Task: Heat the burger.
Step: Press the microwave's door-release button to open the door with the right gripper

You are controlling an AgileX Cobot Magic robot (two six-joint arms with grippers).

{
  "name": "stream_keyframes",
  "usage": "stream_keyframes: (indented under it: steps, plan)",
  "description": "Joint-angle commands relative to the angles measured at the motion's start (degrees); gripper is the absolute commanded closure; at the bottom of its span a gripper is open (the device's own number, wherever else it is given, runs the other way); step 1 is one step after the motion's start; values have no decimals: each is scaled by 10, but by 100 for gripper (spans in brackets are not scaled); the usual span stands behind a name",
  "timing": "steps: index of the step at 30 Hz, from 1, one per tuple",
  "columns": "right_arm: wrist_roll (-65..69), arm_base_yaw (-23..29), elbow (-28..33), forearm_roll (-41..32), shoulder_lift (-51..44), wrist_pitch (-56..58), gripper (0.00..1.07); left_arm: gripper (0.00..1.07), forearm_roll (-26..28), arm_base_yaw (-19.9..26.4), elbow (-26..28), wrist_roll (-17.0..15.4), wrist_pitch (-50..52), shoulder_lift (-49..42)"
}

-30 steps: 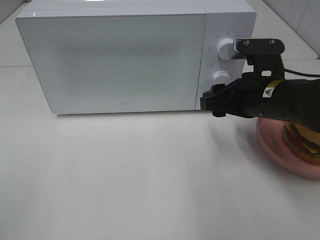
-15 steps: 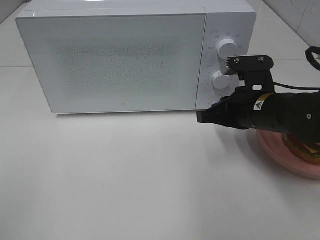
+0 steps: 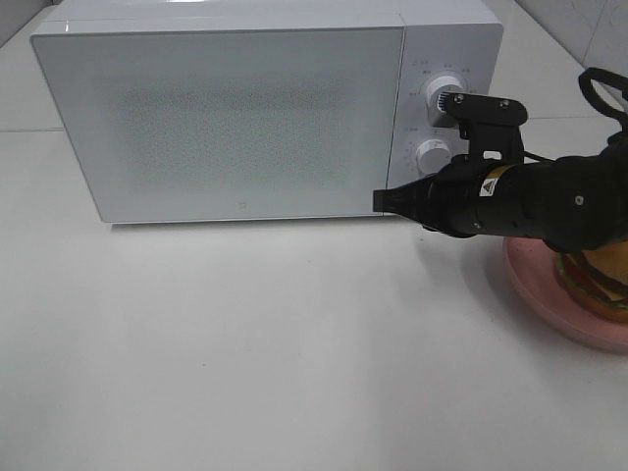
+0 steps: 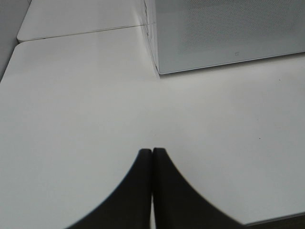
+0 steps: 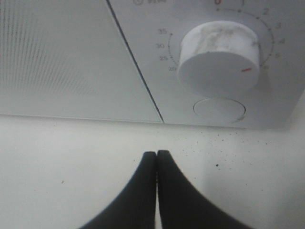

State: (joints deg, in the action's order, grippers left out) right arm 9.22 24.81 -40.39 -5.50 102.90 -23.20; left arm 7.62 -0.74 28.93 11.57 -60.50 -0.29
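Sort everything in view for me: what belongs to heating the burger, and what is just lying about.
Belongs to the job:
burger
plate it sits on
microwave
lower dial
round button
right gripper, shut, by the microwave's lower front

Just there:
left gripper, shut, over the table

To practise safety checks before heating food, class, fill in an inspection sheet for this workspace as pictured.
Surface: white table, dark specks near the microwave.
Job's things: burger on pink plate, partly behind the right arm; microwave door closed.
Clutter: nothing seen.
Grippers: left gripper shut, empty, above table; right gripper shut, empty, near microwave's lower dial.
Cables: black cable looped above right arm.
Surroundings: another white tabletop behind.
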Motion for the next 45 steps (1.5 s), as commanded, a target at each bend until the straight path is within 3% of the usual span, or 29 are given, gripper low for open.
stream_keyframes:
  steps: [1, 11, 17, 30, 32, 45]
  plan:
    - [46, 1, -14, 6, 1, 10, 107, 106, 5, -3, -1, -1, 6, -11]
    - [172, 34, -33, 6, 1, 21, 107, 106, 5, -3, -1, -1, 6, -11]
    - [311, 34, -34, 5, 1, 8, 107, 106, 5, -3, -1, -1, 6, -11]
    - [461, 34, -34, 1, 19, -19, 107, 106, 5, -3, -1, -1, 6, -11]
    - [526, 34, -34, 6, 44, -65, 107, 106, 5, -3, -1, -1, 6, -11]
    - [549, 30, -34, -33, 96, -107, 107, 106, 5, -3, -1, -1, 6, -11]
